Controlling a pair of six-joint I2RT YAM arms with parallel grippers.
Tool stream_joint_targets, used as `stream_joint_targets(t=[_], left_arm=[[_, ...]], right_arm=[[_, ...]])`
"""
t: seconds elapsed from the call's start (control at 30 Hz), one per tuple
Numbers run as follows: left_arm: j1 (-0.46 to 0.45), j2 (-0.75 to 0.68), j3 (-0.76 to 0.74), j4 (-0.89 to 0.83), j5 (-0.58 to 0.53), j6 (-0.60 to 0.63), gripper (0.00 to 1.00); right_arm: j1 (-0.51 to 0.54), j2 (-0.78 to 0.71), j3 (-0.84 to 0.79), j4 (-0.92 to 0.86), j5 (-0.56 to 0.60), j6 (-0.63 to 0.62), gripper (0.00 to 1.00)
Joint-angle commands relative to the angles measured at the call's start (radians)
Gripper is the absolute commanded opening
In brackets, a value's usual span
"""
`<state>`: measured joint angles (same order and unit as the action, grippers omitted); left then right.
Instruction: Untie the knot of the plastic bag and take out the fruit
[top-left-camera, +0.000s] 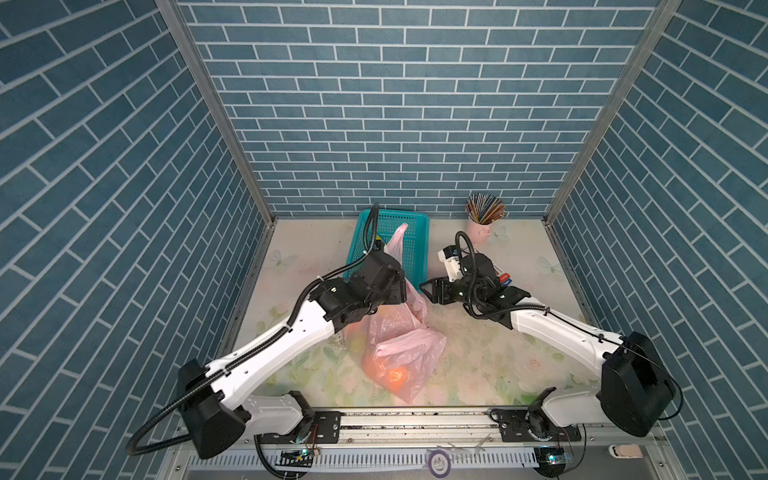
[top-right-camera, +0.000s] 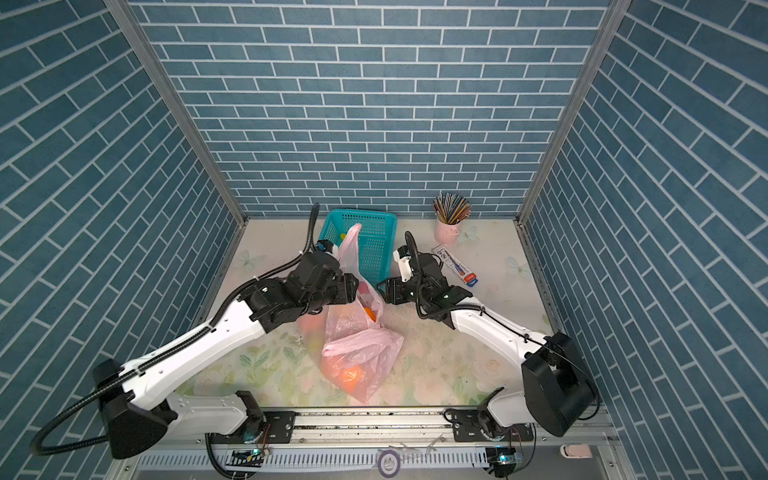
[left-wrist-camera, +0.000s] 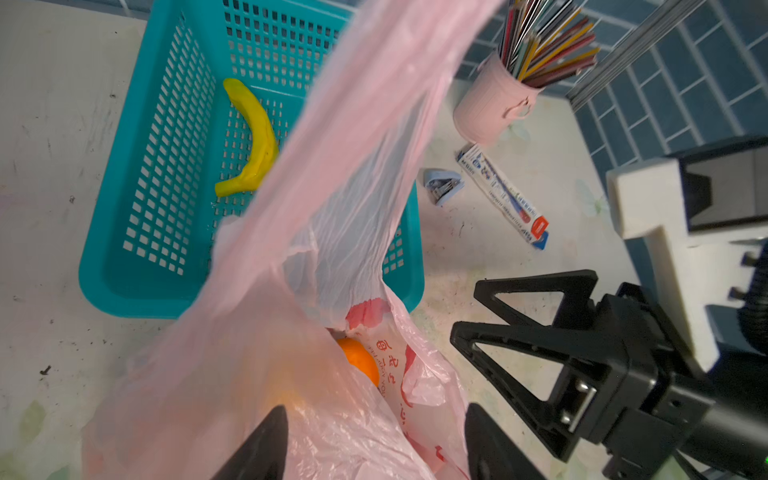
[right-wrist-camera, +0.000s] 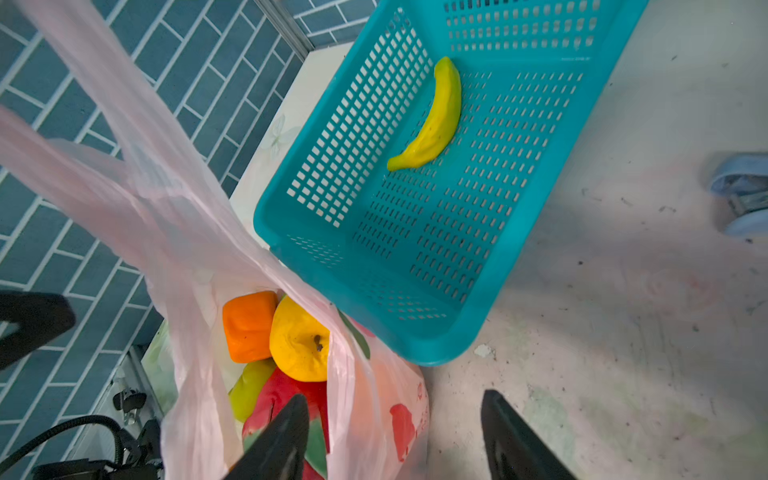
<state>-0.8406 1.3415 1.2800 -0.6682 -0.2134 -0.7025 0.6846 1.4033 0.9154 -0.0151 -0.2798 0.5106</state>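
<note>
The pink plastic bag lies mid-table with its mouth open toward the basket. One handle strip stands up and another lies folded across the bag. The knot is out of view. Fruit shows in the mouth: an orange one, a yellow round one, a green one and a red dragon fruit. My left gripper hangs open over the bag, loose film between its fingers. My right gripper is open, straddling the bag's right wall.
A teal basket behind the bag holds a yellow banana. A pink cup of pencils stands at the back right. A pen box and a small blue stapler lie on the table near the right arm.
</note>
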Motion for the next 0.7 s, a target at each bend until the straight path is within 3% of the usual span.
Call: stream_joint_targets(t=[0.0, 0.27, 0.43, 0.57, 0.67], left_arm=[[-0.031, 0.085, 0.087, -0.163, -0.068, -0.001, 0.72], [-0.069, 0.247, 0.189, -0.329, -0.158, 0.057, 0.78], [-0.075, 0.263, 0.193, -0.355, -0.199, 0.063, 0.74], [-0.072, 0.244, 0.156, -0.327, -0.18, 0.064, 0.54], [-0.07, 0.222, 0.116, -0.3, -0.148, 0.058, 0.34]], right_arm=[[-0.001, 0.023, -0.004, 0.018, -0.099, 0.038, 0.66], [0.0, 0.062, -0.02, 0.038, -0.11, 0.049, 0.64], [0.011, 0.099, -0.015, 0.068, -0.171, 0.046, 0.5], [0.025, 0.126, 0.003, 0.062, -0.171, 0.041, 0.29], [0.028, 0.12, -0.004, 0.078, -0.166, 0.063, 0.14]])
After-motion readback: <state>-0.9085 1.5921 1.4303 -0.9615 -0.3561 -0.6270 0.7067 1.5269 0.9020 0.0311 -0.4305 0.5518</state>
